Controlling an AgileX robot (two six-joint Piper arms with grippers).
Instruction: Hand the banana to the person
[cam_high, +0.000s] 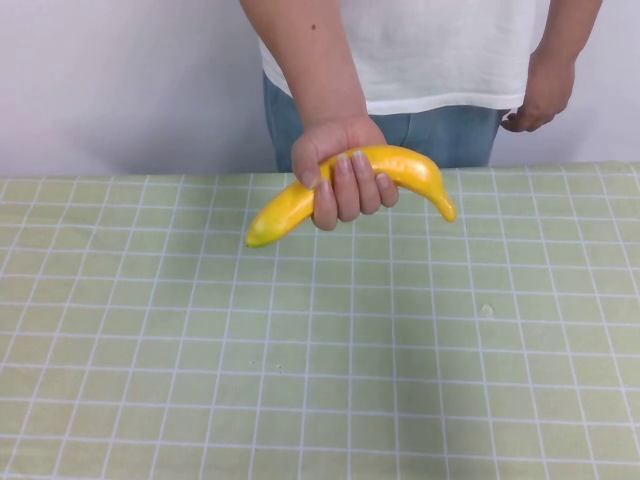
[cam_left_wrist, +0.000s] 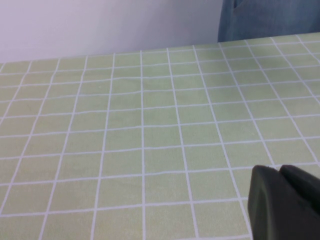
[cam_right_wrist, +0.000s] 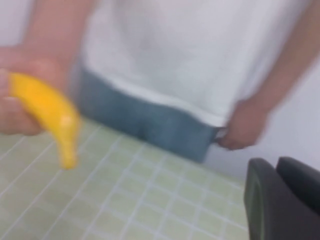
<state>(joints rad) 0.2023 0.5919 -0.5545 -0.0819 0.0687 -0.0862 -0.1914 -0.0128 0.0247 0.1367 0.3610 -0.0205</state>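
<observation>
While person (cam_high: 440, 60) stands at far table edge, top centre of high view, their hand (cam_high: 335, 160) grips banana (cam_high: 400, 168) above green checked tablecloth (cam_high: 320, 380). Left gripper (cam_left_wrist: 285, 200) & right gripper (cam_right_wrist: 282, 200): only dark edge visible in wrist views, low right corner; both closed.

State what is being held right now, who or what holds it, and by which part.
The person's hand holds the banana around its middle, above the table. Neither the left gripper nor the right gripper holds anything.

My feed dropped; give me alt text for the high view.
The person grips the banana in one hand above the far edge of the green checked table. Their other hand hangs at their side. Neither the left gripper nor the right gripper shows here.
</observation>
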